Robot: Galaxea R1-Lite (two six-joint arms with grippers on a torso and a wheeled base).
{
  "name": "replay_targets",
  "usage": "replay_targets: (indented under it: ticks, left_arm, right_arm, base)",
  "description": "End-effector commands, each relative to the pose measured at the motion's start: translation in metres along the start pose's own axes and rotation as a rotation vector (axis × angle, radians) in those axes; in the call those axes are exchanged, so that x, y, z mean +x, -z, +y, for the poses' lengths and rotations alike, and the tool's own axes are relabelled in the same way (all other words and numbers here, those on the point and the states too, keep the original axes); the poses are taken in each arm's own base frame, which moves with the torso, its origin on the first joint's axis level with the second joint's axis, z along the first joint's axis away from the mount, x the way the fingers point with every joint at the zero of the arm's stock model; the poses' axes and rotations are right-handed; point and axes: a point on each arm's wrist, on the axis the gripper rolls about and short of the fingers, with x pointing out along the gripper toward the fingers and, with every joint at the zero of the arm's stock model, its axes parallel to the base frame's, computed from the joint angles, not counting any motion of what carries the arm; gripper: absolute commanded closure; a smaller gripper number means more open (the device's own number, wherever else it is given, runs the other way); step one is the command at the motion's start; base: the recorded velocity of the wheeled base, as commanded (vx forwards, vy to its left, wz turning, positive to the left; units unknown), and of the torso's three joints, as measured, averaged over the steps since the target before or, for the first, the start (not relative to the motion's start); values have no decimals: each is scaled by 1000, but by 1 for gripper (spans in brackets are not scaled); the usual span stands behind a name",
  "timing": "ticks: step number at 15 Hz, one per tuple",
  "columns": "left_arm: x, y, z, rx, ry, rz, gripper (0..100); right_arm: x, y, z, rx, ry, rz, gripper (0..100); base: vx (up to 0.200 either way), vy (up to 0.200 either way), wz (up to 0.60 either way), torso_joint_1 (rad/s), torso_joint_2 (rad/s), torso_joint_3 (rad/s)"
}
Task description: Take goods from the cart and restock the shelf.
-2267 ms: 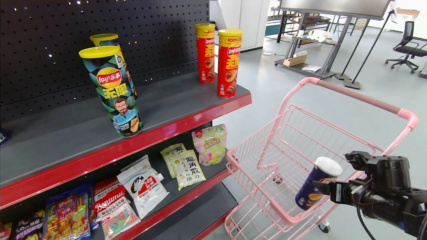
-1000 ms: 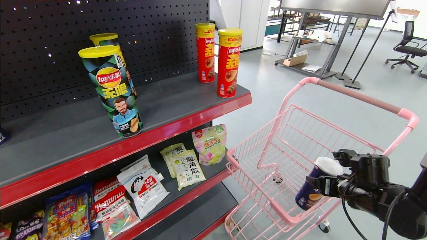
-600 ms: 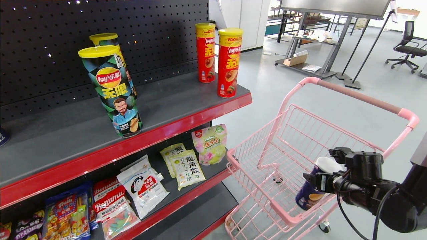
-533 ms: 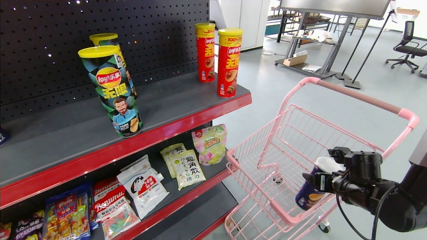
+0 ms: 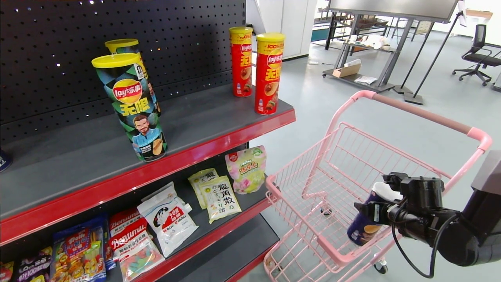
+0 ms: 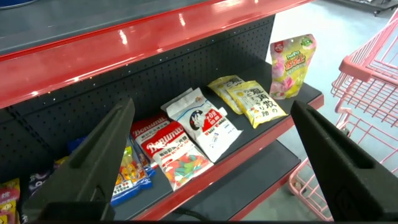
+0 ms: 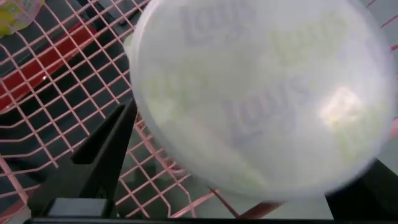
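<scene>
Pink wire cart at the frame's lower right props the dark blue chip can against its near wall. The can's long axis tilts, white lid toward upper right. My right pincer straddles it under the lid, ready for lifting; it is open, not clenched. My left pincer hangs released.

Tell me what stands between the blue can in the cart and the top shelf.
The cart's wire wall and rim stand between the blue can and the top shelf, so it must rise over them. The shelf lies bare between the green cans and red cans.
</scene>
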Motion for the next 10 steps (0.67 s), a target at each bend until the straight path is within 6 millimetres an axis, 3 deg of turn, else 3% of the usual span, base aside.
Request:
replay_targets:
  ticks: [1, 10]
  left_arm:
    - [0, 0, 0, -1, 0, 0, 0]
    - [0, 0, 0, -1, 0, 0, 0]
  right_arm:
    - [3, 1, -1, 0, 4, 5, 0]
    - [14, 2, -6, 10, 37, -12, 0]
  base:
    - [0, 0, 0, 0, 0, 0]
    - [0, 0, 0, 0, 0, 0]
